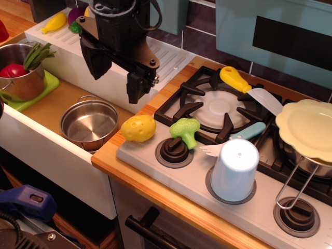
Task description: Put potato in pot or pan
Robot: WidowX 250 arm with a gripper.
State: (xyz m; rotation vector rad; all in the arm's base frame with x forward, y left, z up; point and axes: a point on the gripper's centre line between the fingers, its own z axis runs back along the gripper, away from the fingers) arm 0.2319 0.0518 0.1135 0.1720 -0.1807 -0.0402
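Note:
The yellow, lumpy potato (138,128) lies on the front left corner of the stove top, right at the counter edge by the sink. The shallow steel pot (89,123) stands empty in the sink, just left of the potato. My black gripper (117,78) hangs above and behind both, over the sink's right edge. Its two fingers are spread apart with nothing between them. It is well clear of the potato.
A green broccoli toy (185,130) lies right of the potato. A blue cup (234,170), a fork (215,150), a yellow-handled knife (248,88) and a wire-handled pan with a pale plate (307,124) are on the stove. A taller pot with vegetables (18,72) stands at far left.

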